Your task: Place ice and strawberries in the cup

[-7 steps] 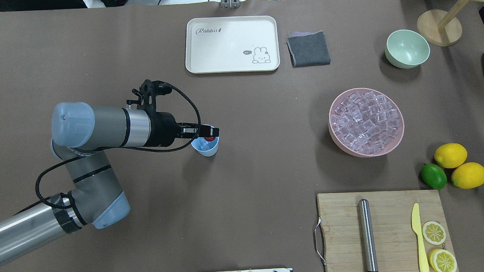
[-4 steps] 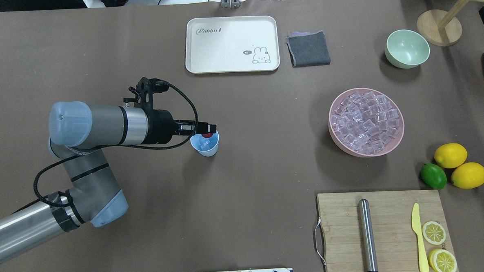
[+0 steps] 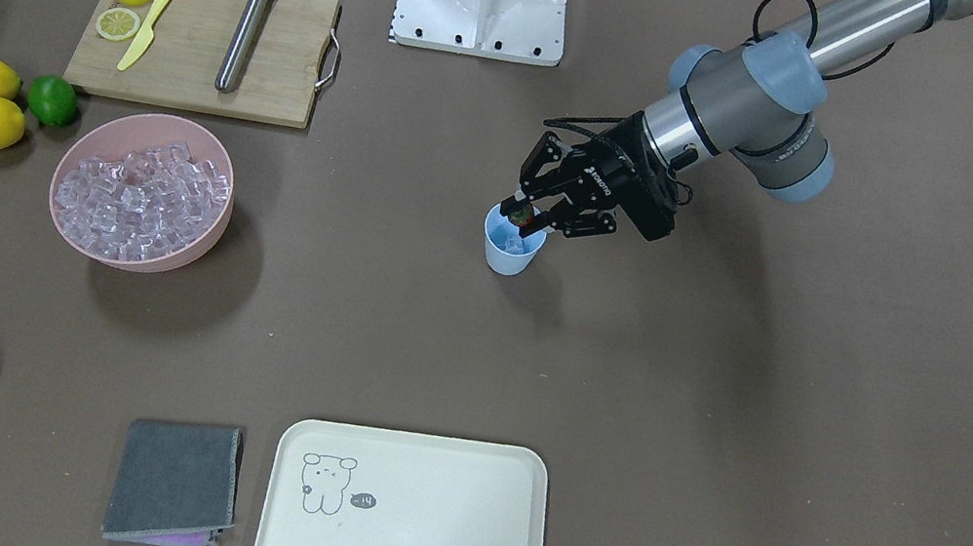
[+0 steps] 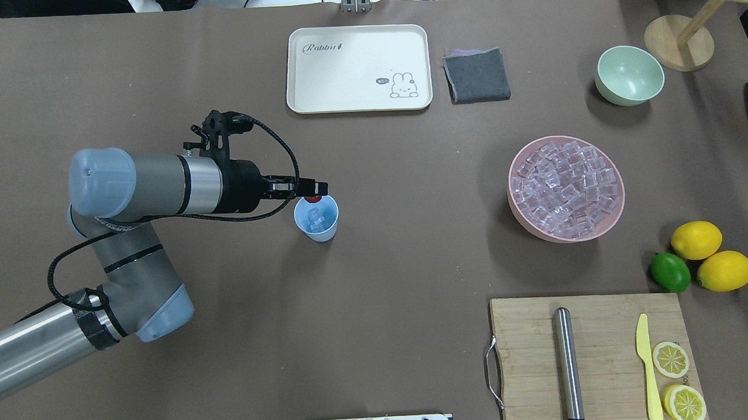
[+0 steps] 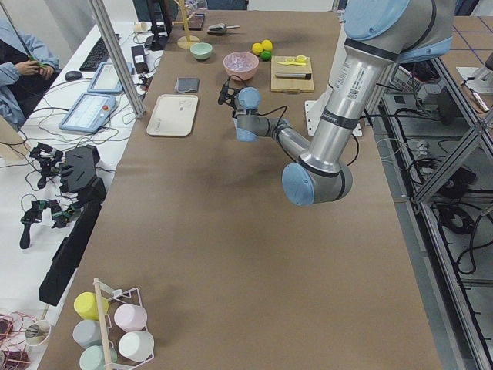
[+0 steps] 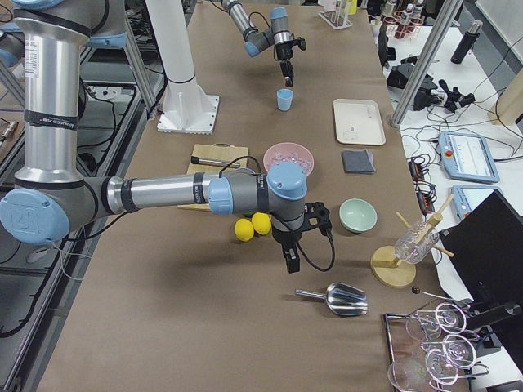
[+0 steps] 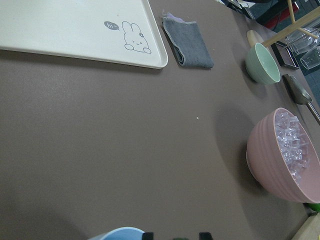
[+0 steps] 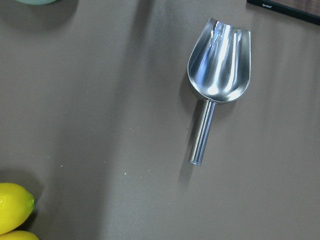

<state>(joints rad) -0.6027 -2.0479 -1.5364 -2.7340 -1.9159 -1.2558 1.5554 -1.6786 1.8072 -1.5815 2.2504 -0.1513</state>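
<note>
From the front, the left gripper (image 3: 526,214) pinches the strawberry (image 3: 520,213) just above the cup (image 3: 508,262), so it can drop in. From overhead, ice (image 4: 315,221) sits in the cup. 1 second ago the strawberry hung over its middle, now over its far rim. From the right side, I cannot tell whether the right gripper (image 6: 292,261), pointing down, stands open or closed.

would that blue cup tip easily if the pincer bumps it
Probably light: the cup looks like thin plastic holding only a few ice cubes. It narrows toward the base, so a bump near the rim from the left pincer could well tip it.
</note>
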